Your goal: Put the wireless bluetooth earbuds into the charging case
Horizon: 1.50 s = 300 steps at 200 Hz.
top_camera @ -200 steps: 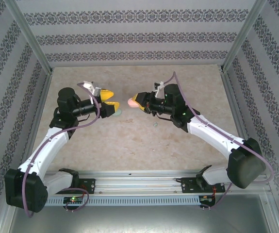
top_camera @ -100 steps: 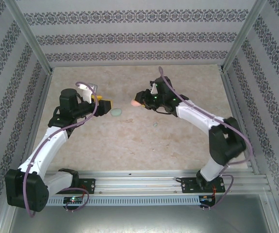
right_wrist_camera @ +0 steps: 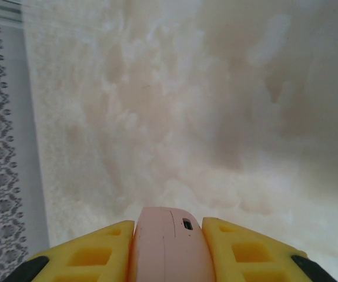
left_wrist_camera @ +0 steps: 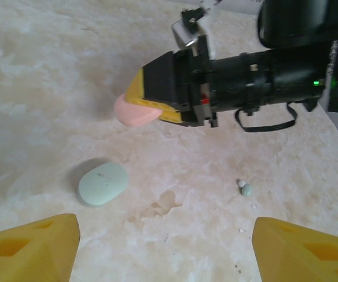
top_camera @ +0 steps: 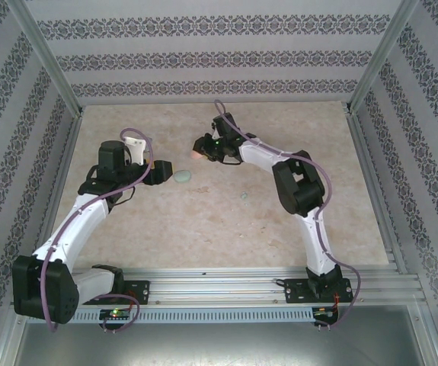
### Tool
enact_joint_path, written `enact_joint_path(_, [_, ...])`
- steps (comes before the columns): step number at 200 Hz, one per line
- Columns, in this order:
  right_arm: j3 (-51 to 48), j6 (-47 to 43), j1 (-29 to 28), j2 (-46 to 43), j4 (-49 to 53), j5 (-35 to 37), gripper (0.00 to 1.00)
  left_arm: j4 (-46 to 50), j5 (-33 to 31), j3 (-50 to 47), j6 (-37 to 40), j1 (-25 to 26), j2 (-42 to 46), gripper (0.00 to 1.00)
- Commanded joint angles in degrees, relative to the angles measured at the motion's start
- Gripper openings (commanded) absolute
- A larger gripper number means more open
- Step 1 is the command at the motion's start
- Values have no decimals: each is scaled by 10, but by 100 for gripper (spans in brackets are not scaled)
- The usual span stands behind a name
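Observation:
A closed pink charging case [right_wrist_camera: 170, 244] sits clamped between the yellow fingers of my right gripper [right_wrist_camera: 169, 235], above the table's middle back [top_camera: 201, 150]. The left wrist view shows the same pink case [left_wrist_camera: 136, 111] sticking out of those fingers. A closed pale green charging case [top_camera: 182, 176] lies on the table just right of my left gripper [top_camera: 163, 172], which is open and empty. One pale green earbud [left_wrist_camera: 246, 189] lies loose on the table [top_camera: 244, 196], right of the green case [left_wrist_camera: 102, 183] and apart from both grippers.
The marble-patterned tabletop [top_camera: 203, 229] is fenced by patterned walls and a metal frame [top_camera: 51, 69]. The right arm's elbow [top_camera: 298, 187] is folded over the right half of the table.
My right gripper has carried the pink case to the left and farther back, with its arm folding up. My left gripper has drawn back to the left, uncovering the green case.

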State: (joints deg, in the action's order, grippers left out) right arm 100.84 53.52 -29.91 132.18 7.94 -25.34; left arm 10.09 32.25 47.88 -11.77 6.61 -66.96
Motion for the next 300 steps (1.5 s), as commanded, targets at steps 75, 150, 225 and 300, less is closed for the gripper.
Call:
enact_joint_path(75, [177,-71,-16,111,154,31,43,32,-26,-4,27,-9,-20,79])
enact_joint_path(150, [152,-129,-20,24,236,94,56,28,69,1,125,-10,-36,77])
enact_joint_path(225, [-130,-119,-15,-187,93,101,57,147,70,107,383,12,-132,76])
enact_joint_path(300, [-378,-119,-17,-377,40,126,59,269,-12,259,476,31,-343,79])
